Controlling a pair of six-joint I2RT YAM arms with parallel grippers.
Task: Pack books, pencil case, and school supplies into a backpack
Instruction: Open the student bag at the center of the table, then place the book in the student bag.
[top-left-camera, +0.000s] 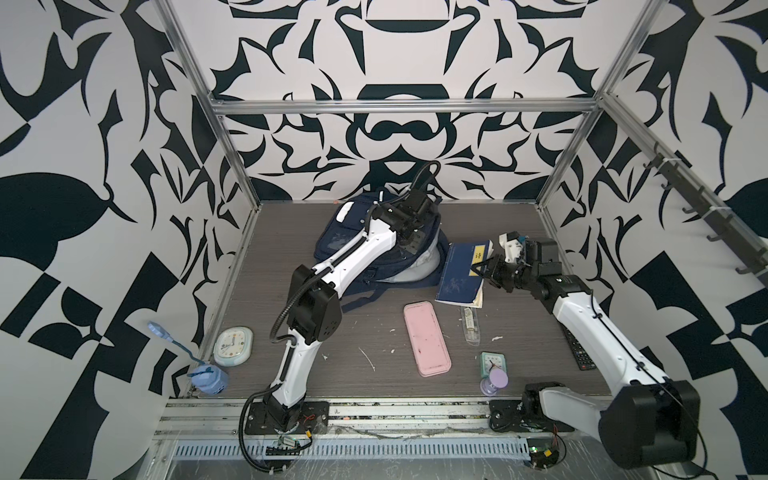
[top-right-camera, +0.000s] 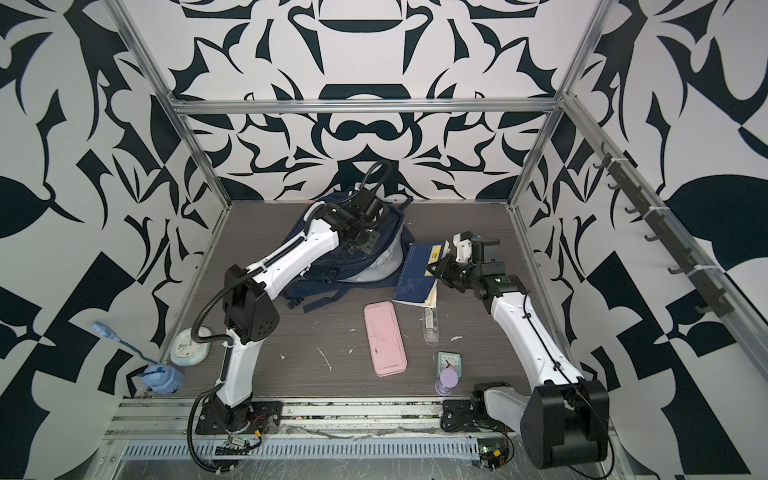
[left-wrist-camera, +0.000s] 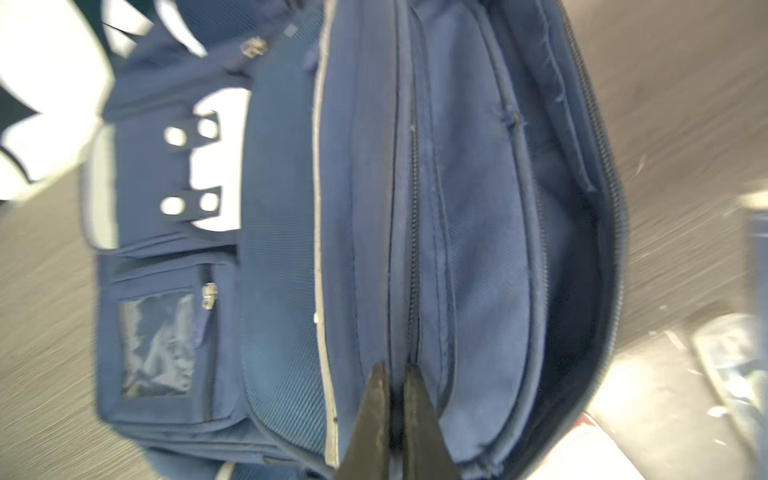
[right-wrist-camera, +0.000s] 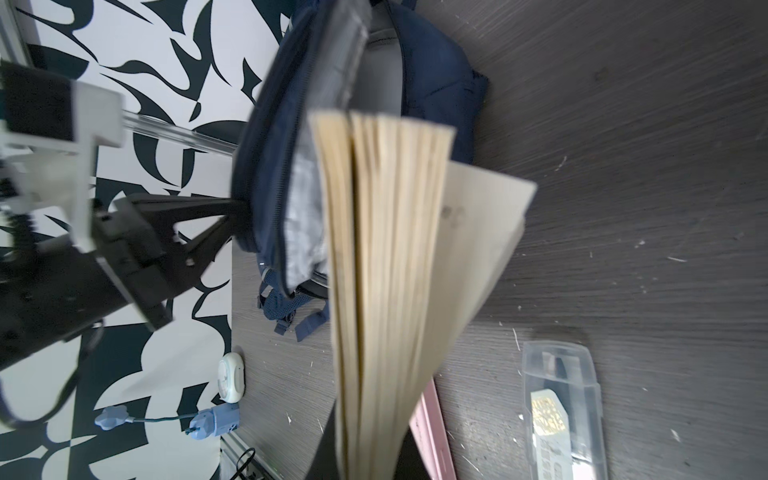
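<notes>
Right claw (top-left-camera: 478, 269) clamps books (top-left-camera: 457, 272), just beside backpack (top-left-camera: 330, 247).

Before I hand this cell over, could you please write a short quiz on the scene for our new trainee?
1. True or false: the pencil case lies on the table, outside the backpack.
2. What is the right gripper shut on? A the books; B the pencil case; C nothing.
3. Which gripper pinches the zip edge at the backpack's open mouth?
Key: 1 true; 2 A; 3 the left gripper.
</notes>
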